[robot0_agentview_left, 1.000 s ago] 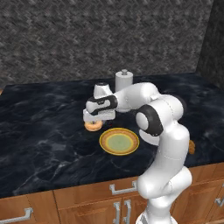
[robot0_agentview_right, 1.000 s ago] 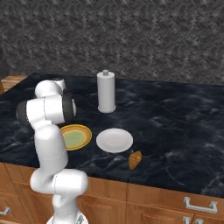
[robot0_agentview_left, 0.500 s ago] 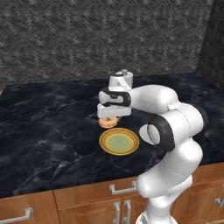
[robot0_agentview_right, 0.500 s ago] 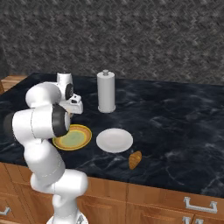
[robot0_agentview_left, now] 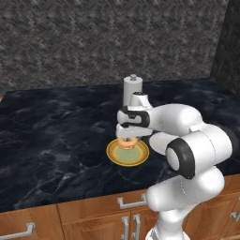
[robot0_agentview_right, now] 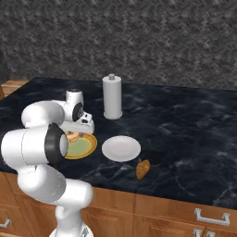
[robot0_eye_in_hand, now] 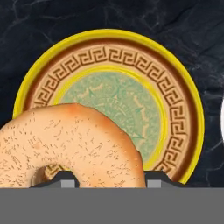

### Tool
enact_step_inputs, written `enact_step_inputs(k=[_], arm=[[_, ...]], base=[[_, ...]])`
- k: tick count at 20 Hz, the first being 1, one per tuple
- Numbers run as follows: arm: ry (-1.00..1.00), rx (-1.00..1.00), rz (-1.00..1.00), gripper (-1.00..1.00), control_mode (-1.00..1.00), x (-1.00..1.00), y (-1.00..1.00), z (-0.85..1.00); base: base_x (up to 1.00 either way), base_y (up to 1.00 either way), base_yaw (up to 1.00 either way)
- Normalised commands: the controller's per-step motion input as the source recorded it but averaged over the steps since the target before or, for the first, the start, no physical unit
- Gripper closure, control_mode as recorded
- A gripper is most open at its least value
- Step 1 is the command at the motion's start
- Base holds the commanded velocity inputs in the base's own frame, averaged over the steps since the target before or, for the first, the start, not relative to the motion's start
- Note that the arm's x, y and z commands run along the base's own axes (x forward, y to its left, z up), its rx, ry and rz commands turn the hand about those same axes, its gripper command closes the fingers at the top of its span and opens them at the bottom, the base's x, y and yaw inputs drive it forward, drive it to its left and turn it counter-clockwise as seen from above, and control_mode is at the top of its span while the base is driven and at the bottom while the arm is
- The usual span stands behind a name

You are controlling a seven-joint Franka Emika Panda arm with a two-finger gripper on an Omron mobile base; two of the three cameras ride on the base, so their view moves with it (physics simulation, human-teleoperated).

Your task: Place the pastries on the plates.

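No brand, label or readable writing shows anywhere; the nearest to it is the brown Greek-key band printed around the yellow-rimmed plate (robot0_eye_in_hand: 183,109), which the hand view makes plain along with a mottled pale green centre. That view also shows the ring donut (robot0_eye_in_hand: 72,144) close up, its tan glaze finely speckled, lying across the plate's lower left with the two dark fingertips (robot0_eye_in_hand: 65,178) gripping the right side of its ring. In the left base view the gripper (robot0_agentview_left: 127,138) hangs over the same plate with the donut clamped between its fingers, above the plate's centre. The right base view adds what the others lack: the plain white plate (robot0_agentview_right: 121,148) just beside the yellow one, the brown oblong pastry (robot0_agentview_right: 143,169) lying on the dark marbled counter (robot0_agentview_right: 194,125) near the white plate's front edge, and a tall white cylindrical roll (robot0_agentview_right: 112,97) standing upright behind.
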Motion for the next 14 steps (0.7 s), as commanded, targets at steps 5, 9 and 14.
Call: enact_step_inputs(k=[5, 9, 14], arm=[[0.01, 0.00, 0.00, 1.00, -1.00, 0.02, 0.00, -0.49], [0.03, 0.00, 0.00, 1.00, -1.00, 0.20, 0.00, -0.41], [0.02, 0.00, 0.00, 1.00, -1.00, 0.08, 0.00, -0.14]], base=[[0.00, 0.00, 0.00], [0.00, 0.00, 0.00], [0.00, 0.00, 0.00]])
